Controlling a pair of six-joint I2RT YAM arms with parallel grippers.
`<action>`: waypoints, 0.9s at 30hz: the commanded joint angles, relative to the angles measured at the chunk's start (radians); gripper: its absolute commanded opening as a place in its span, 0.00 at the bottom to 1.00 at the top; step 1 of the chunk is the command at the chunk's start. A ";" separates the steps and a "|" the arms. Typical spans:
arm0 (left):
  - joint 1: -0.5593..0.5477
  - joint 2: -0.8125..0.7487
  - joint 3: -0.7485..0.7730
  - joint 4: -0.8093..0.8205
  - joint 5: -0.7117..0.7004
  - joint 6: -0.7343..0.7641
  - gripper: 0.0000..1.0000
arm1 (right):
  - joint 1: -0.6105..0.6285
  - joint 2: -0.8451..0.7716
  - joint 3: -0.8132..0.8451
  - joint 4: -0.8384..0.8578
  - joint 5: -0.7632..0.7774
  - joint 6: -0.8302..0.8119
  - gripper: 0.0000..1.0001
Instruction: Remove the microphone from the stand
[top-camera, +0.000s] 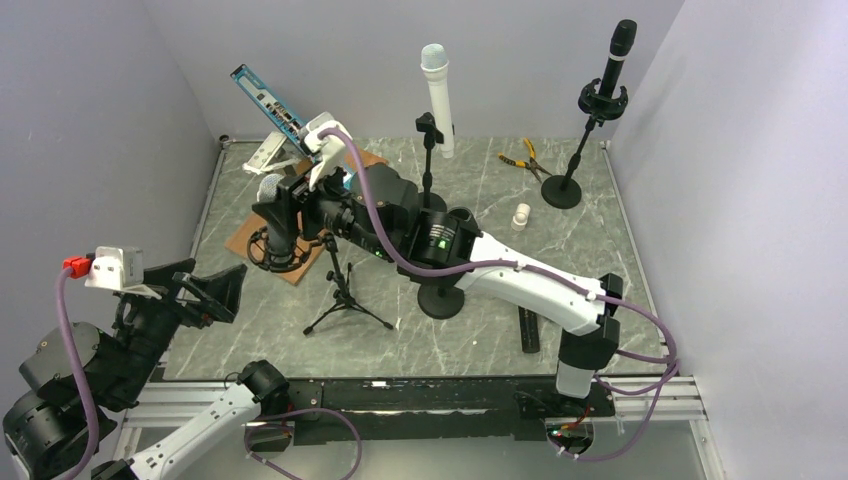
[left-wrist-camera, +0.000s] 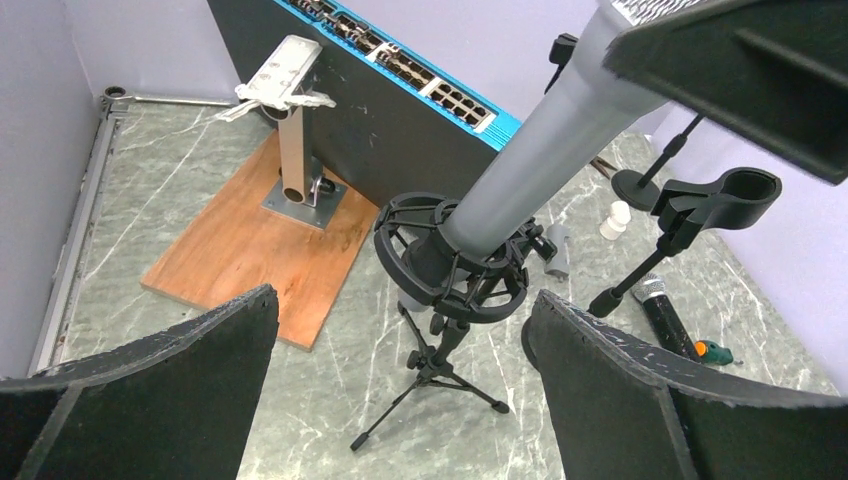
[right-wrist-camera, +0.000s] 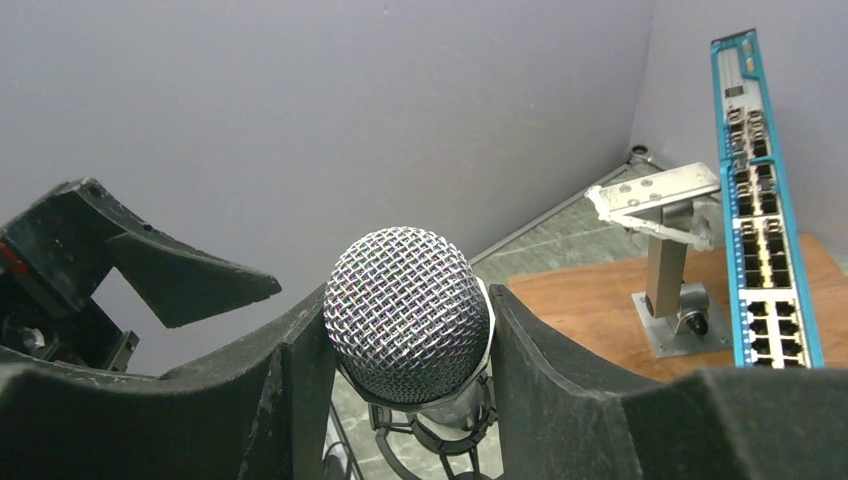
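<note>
The right end effector (right-wrist-camera: 400, 325) clamps the microphone (left-wrist-camera: 530, 160) head, at the table's (top-camera: 600, 250) 10 o'clock. Pull along its axis, clear of the stand (left-wrist-camera: 400, 255). The left end effector (left-wrist-camera: 400, 310) is wide open, empty.

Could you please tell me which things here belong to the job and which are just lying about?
Job: grey microphone, tripod stand, right end effector.
Lying about: pliers, network switch, wooden board, white microphone, black microphone.
</note>
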 joint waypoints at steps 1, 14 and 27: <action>-0.003 0.014 -0.003 0.023 0.013 -0.019 0.99 | -0.003 -0.093 0.040 0.090 0.044 -0.049 0.07; -0.002 0.026 -0.021 0.038 0.030 -0.023 0.99 | -0.035 -0.310 -0.091 0.172 0.079 -0.103 0.00; -0.002 0.092 -0.013 0.072 0.059 0.051 0.99 | -0.037 -0.727 -0.480 0.256 0.639 -0.465 0.00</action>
